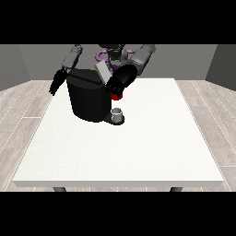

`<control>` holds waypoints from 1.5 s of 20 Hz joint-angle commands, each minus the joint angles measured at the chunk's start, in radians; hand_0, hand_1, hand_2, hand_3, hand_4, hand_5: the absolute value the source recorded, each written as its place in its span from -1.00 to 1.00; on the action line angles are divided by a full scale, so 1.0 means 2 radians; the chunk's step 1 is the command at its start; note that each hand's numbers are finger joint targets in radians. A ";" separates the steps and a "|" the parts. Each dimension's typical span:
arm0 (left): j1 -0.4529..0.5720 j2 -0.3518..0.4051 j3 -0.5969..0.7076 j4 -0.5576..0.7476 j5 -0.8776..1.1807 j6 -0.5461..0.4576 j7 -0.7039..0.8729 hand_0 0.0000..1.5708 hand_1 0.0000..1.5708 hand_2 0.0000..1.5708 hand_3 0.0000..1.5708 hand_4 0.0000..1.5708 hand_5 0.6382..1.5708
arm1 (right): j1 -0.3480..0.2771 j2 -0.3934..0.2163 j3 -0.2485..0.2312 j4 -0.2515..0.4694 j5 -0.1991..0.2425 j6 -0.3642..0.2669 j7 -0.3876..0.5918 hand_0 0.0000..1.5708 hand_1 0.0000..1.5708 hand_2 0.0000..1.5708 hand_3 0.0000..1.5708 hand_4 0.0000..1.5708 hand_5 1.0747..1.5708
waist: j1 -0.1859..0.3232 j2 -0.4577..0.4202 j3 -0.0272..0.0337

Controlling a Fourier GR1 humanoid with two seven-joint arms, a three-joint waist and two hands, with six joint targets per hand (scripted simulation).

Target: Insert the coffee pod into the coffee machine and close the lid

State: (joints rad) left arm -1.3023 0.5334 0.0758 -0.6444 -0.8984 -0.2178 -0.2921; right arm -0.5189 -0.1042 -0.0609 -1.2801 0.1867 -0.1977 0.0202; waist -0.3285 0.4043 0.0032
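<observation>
A black coffee machine stands on the far left part of the white table, close to the robot. Its body is a dark rounded block, and a grey lid sticks up tilted from its top right corner, so the lid is not down.

The hand at the view's right hangs over the machine's right side, just beside the lid and at the machine's front head. It shows as a dark bunched mass; whether its fingers are curled round anything I cannot tell. Directly under it, touching its lower edge in the picture, shows a red thing at the machine.

Below that, on the machine's low dark base at the front right, sits a small grey thing, upright and cup-shaped. I cannot tell whether it is the pod or a cup, and the pod does not show plainly anywhere else.

The hand at the view's left hangs down beyond the table's far left edge, beside the machine but apart from it. Its fingers point downward and look straight, holding nothing.

The 2 arms are grey above the black hands.
</observation>
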 commanded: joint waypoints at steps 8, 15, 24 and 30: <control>-0.013 0.012 0.015 0.022 -0.009 0.016 0.012 -1.00 -1.00 -0.33 -0.42 -1.00 1.00 | -0.010 0.005 0.011 -0.009 0.007 0.001 0.014 -1.00 -1.00 -1.00 -1.00 -0.81 1.00 | -0.009 0.002 -0.0016; 0.049 -0.008 0.013 0.024 0.000 -0.002 0.000 -1.00 -1.00 -1.00 -0.81 -1.00 1.00 | 0.055 0.027 0.015 0.008 0.006 -0.012 0.013 -1.00 -1.00 -1.00 -1.00 -1.00 1.00 | 0.033 -0.069 -0.0017; 0.153 -0.119 0.042 -0.006 0.068 0.007 -0.007 -1.00 -1.00 -0.83 -1.00 -1.00 1.00 | 0.135 0.021 -0.008 0.044 -0.011 -0.006 -0.032 -1.00 -1.00 -1.00 -1.00 -1.00 1.00 | 0.105 -0.182 -0.0021; 0.240 -0.212 0.164 0.015 0.224 -0.015 -0.029 -1.00 -1.00 -1.00 -1.00 -0.48 1.00 | 0.174 0.031 -0.022 0.041 -0.033 -0.004 -0.044 -1.00 -1.00 -1.00 -1.00 -1.00 1.00 | 0.158 -0.256 -0.0038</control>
State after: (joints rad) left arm -0.9296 0.2028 0.2744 -0.6355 -0.6123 -0.2344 -0.3151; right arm -0.2149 -0.0622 -0.0951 -1.1870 0.1402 -0.1993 -0.0482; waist -0.0728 -0.0312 -0.0018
